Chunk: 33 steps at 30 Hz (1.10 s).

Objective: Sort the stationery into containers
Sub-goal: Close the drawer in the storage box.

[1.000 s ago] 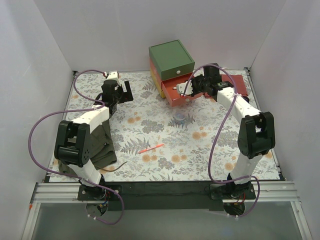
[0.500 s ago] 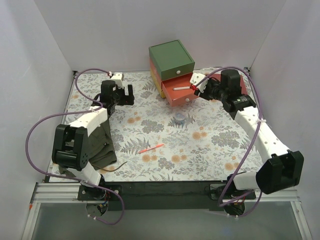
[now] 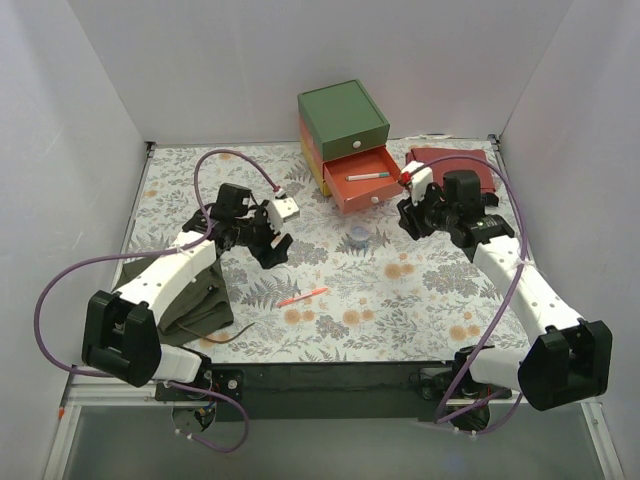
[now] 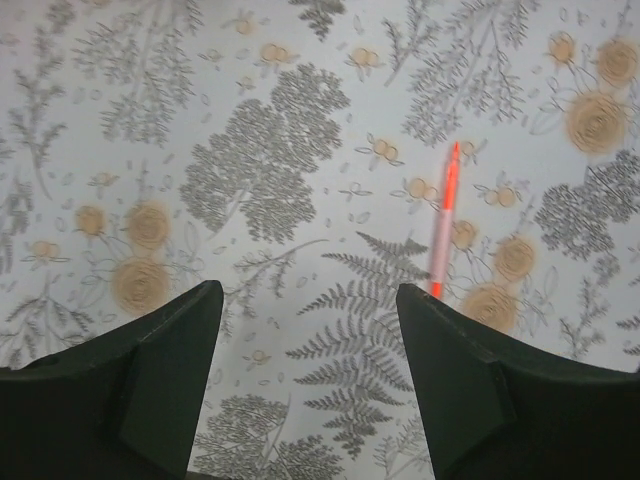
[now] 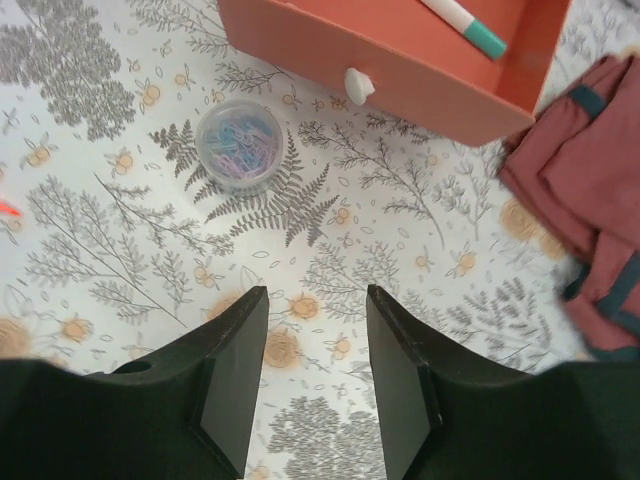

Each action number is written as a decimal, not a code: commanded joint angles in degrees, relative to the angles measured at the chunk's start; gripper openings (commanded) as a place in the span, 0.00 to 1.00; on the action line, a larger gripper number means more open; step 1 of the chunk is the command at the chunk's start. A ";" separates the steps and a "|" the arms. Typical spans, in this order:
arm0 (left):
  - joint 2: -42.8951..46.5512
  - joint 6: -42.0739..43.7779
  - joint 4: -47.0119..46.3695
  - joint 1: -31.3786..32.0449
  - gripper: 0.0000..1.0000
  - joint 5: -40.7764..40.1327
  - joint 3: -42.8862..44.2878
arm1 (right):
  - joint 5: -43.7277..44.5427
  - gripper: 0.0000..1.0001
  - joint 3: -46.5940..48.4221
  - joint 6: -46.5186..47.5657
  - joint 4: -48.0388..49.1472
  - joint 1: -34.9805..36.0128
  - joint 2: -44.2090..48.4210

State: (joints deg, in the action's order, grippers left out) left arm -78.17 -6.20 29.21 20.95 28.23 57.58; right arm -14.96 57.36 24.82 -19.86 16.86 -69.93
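Observation:
The drawer box (image 3: 343,125) stands at the back with a green top. Its salmon-red drawer (image 3: 352,191) is pulled open and holds a white pen with a teal tip (image 3: 368,176). Drawer (image 5: 400,60) and pen (image 5: 465,22) also show in the right wrist view. My right gripper (image 3: 410,222) (image 5: 316,295) is open and empty, just in front of the drawer. A small round clear tub of blue and pink clips (image 3: 358,236) (image 5: 238,145) sits on the mat left of it. An orange-red pen (image 3: 303,296) (image 4: 443,220) lies mid-table. My left gripper (image 3: 275,250) (image 4: 308,300) is open and empty above the mat, with the pen ahead and to the right.
A folded red cloth (image 3: 455,165) (image 5: 590,200) lies right of the drawer. An olive-green cloth (image 3: 195,290) lies under the left arm. Purple cables (image 3: 215,160) loop above both arms. White walls close in the floral mat (image 3: 400,310) on three sides.
My right gripper let the white pen go into the red drawer and drew back toward the front. My left arm swung from left of the drawer toward the front and slightly right, near the orange-red pen.

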 commanded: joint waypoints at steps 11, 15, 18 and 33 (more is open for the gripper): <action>-0.40 -3.99 4.03 10.59 0.68 -2.11 -3.26 | -8.50 0.55 -7.79 -23.34 -0.80 -13.52 1.29; -1.37 -4.88 3.04 11.66 0.67 -2.91 -4.49 | -11.49 0.57 -8.58 -21.13 -0.80 -13.52 0.94; -2.07 -4.96 2.34 12.10 0.67 -3.09 -5.11 | -14.21 0.54 -9.28 -17.79 1.73 -13.52 0.50; -4.36 -7.95 1.03 12.27 0.67 -4.93 -4.85 | -13.78 0.10 8.63 -21.30 23.80 -12.30 -28.66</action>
State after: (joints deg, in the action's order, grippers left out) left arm -82.52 -12.99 31.24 32.82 24.77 52.12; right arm -27.90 58.37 5.50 -4.71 3.62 -93.34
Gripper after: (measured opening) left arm 0.671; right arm 0.107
